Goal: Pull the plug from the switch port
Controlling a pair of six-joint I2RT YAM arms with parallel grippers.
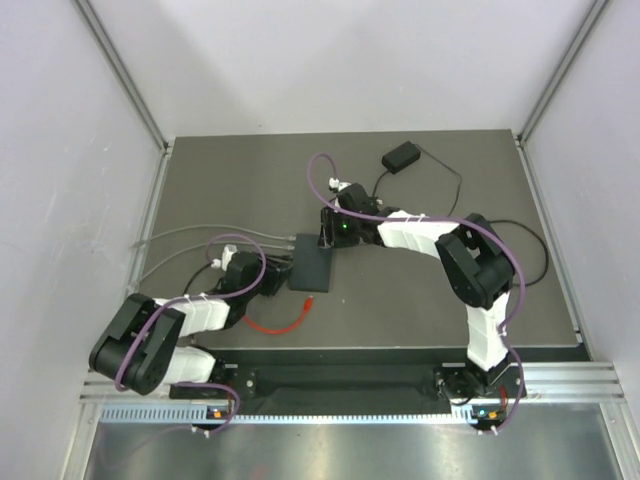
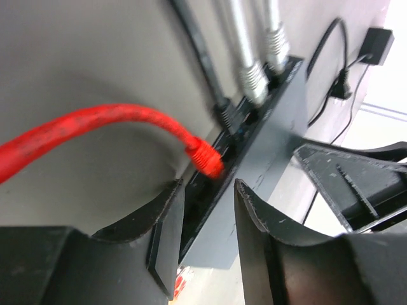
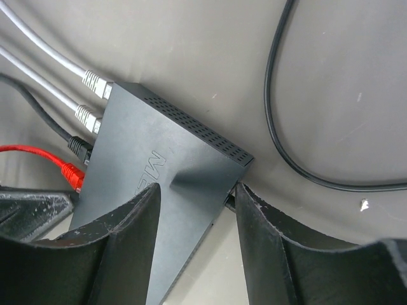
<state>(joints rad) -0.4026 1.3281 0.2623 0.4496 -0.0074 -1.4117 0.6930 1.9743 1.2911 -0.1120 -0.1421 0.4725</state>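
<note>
bracing the switch (image 3: 146, 140), it seems, the right gripper (image 3: 197, 194) straddles its corner, clamped or not i cannot tell; the left gripper (image 2: 206, 187) gapes just short of the red plug (image 2: 206, 159), set to pinch.

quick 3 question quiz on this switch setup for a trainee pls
1. Count: how many cables are plugged into the switch?
2. True or false: the red plug is already out of the switch.
3. The left gripper has its fingertips at the switch's: A port edge; B vented edge; C top middle.
Key: 1. four; 2. false; 3. A.
</note>
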